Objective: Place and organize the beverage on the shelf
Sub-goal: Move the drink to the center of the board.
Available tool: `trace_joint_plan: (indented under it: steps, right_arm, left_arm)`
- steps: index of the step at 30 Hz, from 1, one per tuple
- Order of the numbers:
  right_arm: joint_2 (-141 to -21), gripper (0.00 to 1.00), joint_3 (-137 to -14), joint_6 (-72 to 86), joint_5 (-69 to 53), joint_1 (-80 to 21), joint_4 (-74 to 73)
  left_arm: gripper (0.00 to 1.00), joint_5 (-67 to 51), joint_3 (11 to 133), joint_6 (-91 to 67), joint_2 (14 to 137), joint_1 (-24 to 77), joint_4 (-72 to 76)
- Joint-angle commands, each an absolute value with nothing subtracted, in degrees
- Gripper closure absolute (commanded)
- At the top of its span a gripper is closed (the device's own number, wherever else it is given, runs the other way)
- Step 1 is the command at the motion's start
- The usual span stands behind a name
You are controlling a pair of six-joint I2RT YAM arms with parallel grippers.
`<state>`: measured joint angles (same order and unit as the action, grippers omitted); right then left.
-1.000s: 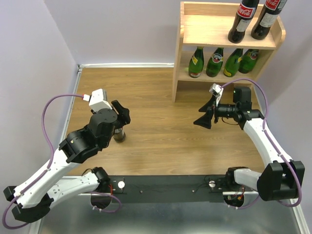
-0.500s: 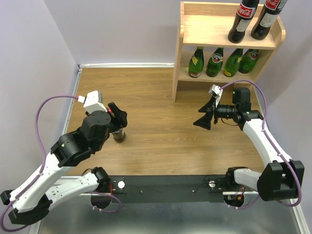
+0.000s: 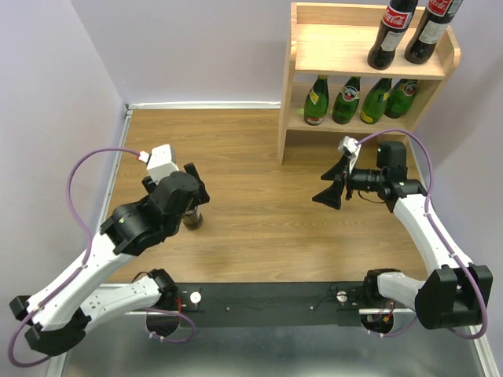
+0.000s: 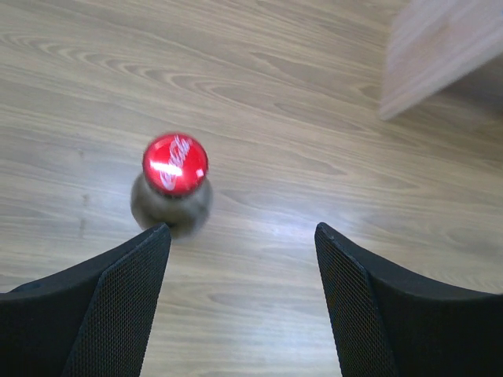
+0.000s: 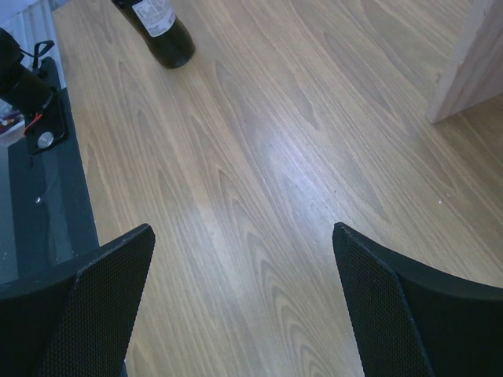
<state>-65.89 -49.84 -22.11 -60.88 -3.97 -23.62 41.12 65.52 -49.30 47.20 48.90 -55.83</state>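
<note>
A dark cola bottle [image 4: 170, 206] with a red cap [image 4: 175, 163] stands upright on the wooden table, seen from above in the left wrist view. My left gripper [image 4: 242, 236] is open above it, and the bottle lies just beyond the left fingertip [image 4: 149, 251], not between the jaws. From above, the left gripper [image 3: 194, 187] covers most of that bottle [image 3: 192, 221]. My right gripper [image 3: 324, 187] hangs open and empty in front of the shelf [image 3: 292, 86]. Two cola bottles [image 3: 391, 35] stand on the shelf's top board. Several green bottles [image 3: 346, 100] fill the lower tier.
The shelf's side panel [image 5: 471, 63] shows at the right wrist view's upper right, and the lone cola bottle's base [image 5: 165, 35] at its top left. A black rail [image 3: 267, 298] runs along the near edge. Walls close the left and back sides.
My left gripper's jaws have spread wider and its wrist has shifted slightly over the cola bottle. The bottle stands where it stood. The right arm has not moved.
</note>
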Motion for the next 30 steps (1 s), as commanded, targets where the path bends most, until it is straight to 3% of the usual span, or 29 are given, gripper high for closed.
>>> trace_joint_plan:
  steps: [1,11,20,21,23,24,26,27,30]
  right_arm:
    - [-64.4,0.0,-49.0,-22.7,-60.1,-4.1,-23.0]
    - [-64.3,0.0,-48.9,-22.7,-60.3,-4.2,-22.9]
    - [-64.1,0.0,-48.8,-22.7,-59.9,-4.1,-23.0]
    - [-64.0,0.0,-48.8,-22.7,-59.8,-4.1,-23.0]
    - [-64.2,0.0,-48.8,-22.7,-59.8,-4.1,-23.0]
    - [-64.0,0.0,-48.8,-22.7,-59.8,-4.2,-23.0]
    - [-64.0,0.0,-48.8,-22.7,-59.8,-4.2,-23.0]
    - [-64.1,0.0,-48.9,-22.7,-59.8,-4.1,-22.9]
    - [-64.3,0.0,-49.0,-22.6,-59.6,-4.0,-23.0]
  left_arm:
    - [0.18,45.6,63.9,-44.0,49.7,43.8,-51.1]
    - [0.18,47.5,62.1,-36.6,49.6,38.9,-46.8]
    - [0.3,46.0,56.2,-25.8,51.0,34.1,-31.7]
    - [0.41,44.8,55.6,-25.0,50.9,34.1,-30.6]
    - [0.53,44.1,54.5,-23.0,50.7,34.1,-28.0]
    - [0.68,42.8,54.2,-22.0,50.5,34.1,-27.0]
    - [0.83,40.7,54.2,-20.1,49.5,34.1,-24.7]
    - [1.0,38.1,54.3,-17.5,49.0,34.1,-23.8]
    - [1.0,31.0,54.1,-10.6,46.5,34.1,-18.5]
